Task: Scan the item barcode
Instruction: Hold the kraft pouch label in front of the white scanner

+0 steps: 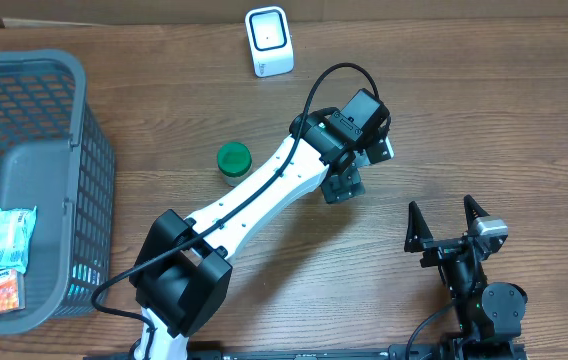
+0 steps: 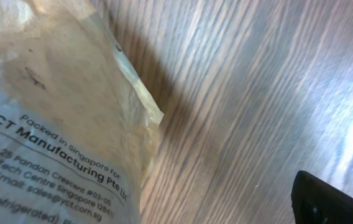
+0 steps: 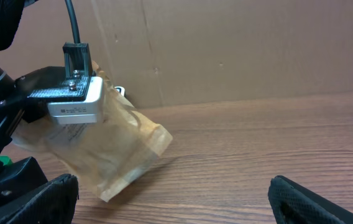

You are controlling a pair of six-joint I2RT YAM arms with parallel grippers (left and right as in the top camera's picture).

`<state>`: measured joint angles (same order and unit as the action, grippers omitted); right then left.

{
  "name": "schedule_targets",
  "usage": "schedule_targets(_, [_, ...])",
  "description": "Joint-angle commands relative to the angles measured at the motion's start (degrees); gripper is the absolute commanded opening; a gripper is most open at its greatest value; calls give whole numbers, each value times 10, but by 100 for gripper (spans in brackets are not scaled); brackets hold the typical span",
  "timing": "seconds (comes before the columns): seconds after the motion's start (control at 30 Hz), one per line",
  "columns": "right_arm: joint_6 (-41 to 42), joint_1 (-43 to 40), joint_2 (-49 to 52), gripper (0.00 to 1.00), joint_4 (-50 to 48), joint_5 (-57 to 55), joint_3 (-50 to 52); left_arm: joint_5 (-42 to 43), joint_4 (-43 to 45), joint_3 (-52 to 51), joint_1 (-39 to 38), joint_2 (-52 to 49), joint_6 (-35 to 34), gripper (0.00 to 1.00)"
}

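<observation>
The item is a translucent tan packet with black printing on a pale label. It leans on one lower corner on the wooden table, right under the left wrist's camera housing. My left gripper is at mid-table above it with its jaws standing wide. One black finger shows at the lower right, with bare wood between it and the packet. The other finger is hidden behind the packet. The white scanner stands at the far edge. My right gripper rests open and empty at the near right.
A grey mesh basket at the left holds a few more packets. A small jar with a green round lid stands left of the left arm. A cardboard wall runs along the table's far side.
</observation>
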<state>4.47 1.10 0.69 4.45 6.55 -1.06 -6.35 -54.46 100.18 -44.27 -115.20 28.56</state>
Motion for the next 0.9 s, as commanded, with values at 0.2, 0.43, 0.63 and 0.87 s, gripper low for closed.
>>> schedule_targets(0.2, [0, -4, -4, 100, -3, -7, 6, 134, 5, 20, -3, 0, -96, 93])
schedule_targets(0.43, [0, -4, -4, 100, -3, -7, 6, 143, 2, 43, -3, 10, -107, 83])
schedule_targets(0.63, [0, -4, -4, 100, -3, -7, 6, -70, -28, 54, -7, 10, -123, 75])
schedule_targets(0.87, [0, -4, -4, 100, -3, -7, 6, -388, -67, 54, -21, 10, -123, 86])
